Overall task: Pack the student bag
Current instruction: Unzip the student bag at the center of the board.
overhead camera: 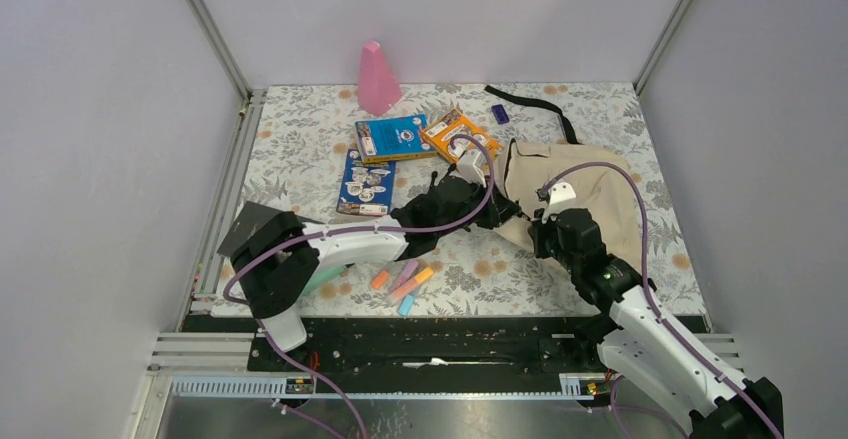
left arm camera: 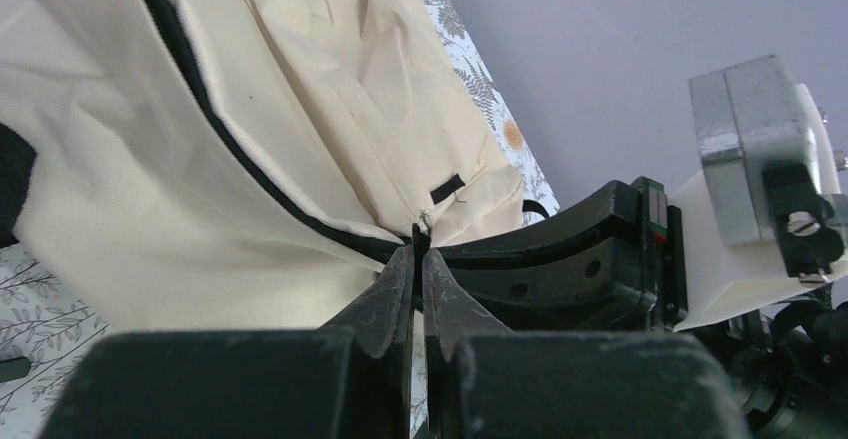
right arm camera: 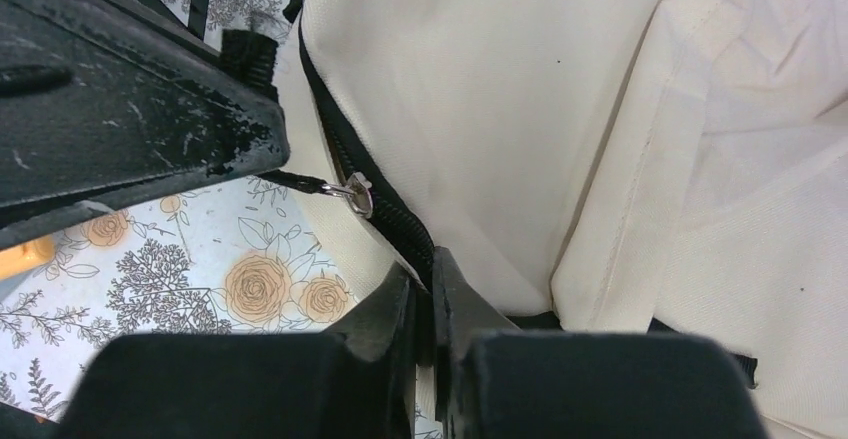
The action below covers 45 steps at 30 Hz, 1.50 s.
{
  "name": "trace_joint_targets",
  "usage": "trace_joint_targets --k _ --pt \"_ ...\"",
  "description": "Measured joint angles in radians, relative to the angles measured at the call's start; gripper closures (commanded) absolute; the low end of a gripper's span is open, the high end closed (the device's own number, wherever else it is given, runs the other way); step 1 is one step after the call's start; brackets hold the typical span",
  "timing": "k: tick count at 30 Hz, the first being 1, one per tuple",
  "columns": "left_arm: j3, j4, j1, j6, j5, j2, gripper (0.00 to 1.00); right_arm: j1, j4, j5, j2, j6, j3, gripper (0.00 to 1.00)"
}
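**Two pinches on one zipper**

Finds the bag (overhead camera: 590, 184) slumped just right of the books (overhead camera: 392, 139). Shows the left gripper (left arm camera: 420, 244) clamped on the zip pull's cord on the books' side — the right gripper (right arm camera: 432, 264) pinched on the zipper trim. Risks a slip or jam if pulled unevenly.

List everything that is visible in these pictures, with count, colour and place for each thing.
student bag: 1, beige with black zip trim, right half of table
strap: 1, black, behind the bag
books: 2, blue, far centre
packet: 1, orange, right of the books
cone: 1, pink, far edge
small block: 1, purple, beside the strap
markers: 4, orange, pink, blue, near edge
table: 1, floral cover
left gripper: 1, black, shut on zip pull
right gripper: 1, black, shut on the bag's zip edge
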Motion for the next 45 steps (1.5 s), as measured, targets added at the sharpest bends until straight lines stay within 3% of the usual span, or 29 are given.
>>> trace_joint_targets --k 17,32,45 --pt "0.055 -0.108 -0.007 0.018 -0.152 -0.042 1.0 0.003 -0.081 0.073 -0.129 0.033 0.032 1.0" --pt "0.1 -0.143 0.017 0.051 -0.106 -0.042 1.0 0.008 -0.094 0.113 -0.27 0.074 0.009 1.0" --pt "0.142 -0.161 0.103 0.129 -0.039 -0.042 1.0 0.008 -0.132 0.152 -0.328 0.117 0.002 1.0"
